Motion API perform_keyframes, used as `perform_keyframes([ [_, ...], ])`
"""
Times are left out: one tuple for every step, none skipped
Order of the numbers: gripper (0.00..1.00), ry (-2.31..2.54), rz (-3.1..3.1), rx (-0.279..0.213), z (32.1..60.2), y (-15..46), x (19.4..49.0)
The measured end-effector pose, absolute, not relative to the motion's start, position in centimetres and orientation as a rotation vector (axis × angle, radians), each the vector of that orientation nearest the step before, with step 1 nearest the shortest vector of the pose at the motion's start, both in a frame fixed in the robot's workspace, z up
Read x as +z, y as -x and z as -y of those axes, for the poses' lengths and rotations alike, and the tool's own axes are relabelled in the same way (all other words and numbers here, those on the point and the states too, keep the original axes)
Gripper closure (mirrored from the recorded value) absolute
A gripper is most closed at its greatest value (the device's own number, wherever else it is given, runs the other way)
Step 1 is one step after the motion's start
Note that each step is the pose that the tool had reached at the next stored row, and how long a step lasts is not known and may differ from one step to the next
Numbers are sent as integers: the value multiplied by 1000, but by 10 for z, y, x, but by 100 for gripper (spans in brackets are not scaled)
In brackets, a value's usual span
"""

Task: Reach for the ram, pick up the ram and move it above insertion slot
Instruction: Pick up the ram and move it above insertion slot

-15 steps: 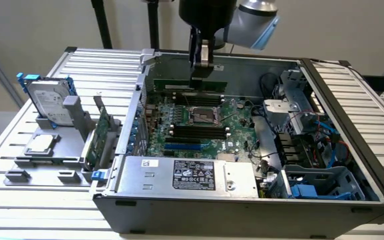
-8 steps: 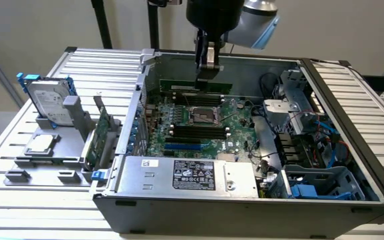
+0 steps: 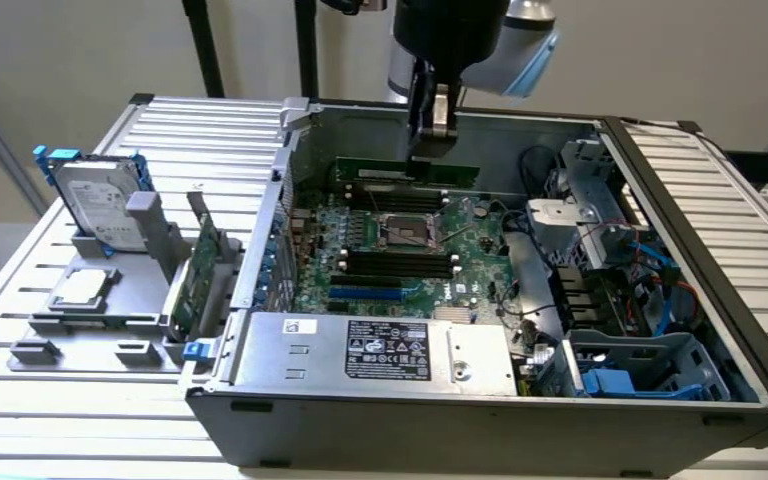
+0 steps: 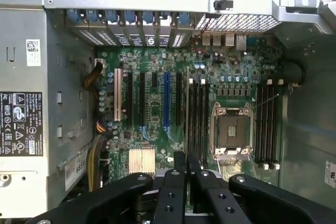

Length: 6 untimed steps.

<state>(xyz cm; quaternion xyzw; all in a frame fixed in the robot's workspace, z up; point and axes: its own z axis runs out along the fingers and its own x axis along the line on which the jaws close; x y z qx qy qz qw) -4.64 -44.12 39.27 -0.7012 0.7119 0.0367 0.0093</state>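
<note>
My gripper (image 3: 431,148) hangs over the open computer case, shut on the ram (image 3: 400,172), a long green stick held level above the motherboard. In the wrist view the ram (image 4: 187,108) is seen edge-on as a thin line running out from between the black fingers (image 4: 176,182). It lies parallel to a bank of long black memory slots (image 4: 198,114), just beside the slot nearest the expansion slots. That bank (image 3: 391,262) sits in front of the processor socket in the exterior view. A second bank (image 4: 266,124) lies on the socket's other side. Which slot the ram is over, I cannot tell.
The processor socket (image 3: 404,228) sits between the two banks. A bright blue slot (image 4: 166,98) and the power supply (image 3: 371,350) lie nearby. Cables and a drive cage (image 3: 598,270) crowd the exterior view's right. Outside the case stand an expansion card (image 3: 204,270) and a hard drive (image 3: 97,205).
</note>
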Motion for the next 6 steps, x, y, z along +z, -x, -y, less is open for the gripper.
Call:
perform_keyframes([
  [87,2190,-2224,115,441,46,393],
  [87,2190,-2224,115,441,46,393],
  [87,2190,-2224,115,441,46,393],
  [87,2190,-2224,115,441,46,393],
  [87,2190,-2224,115,441,46,393],
  [87,2190,-2223,115,441,46,393],
])
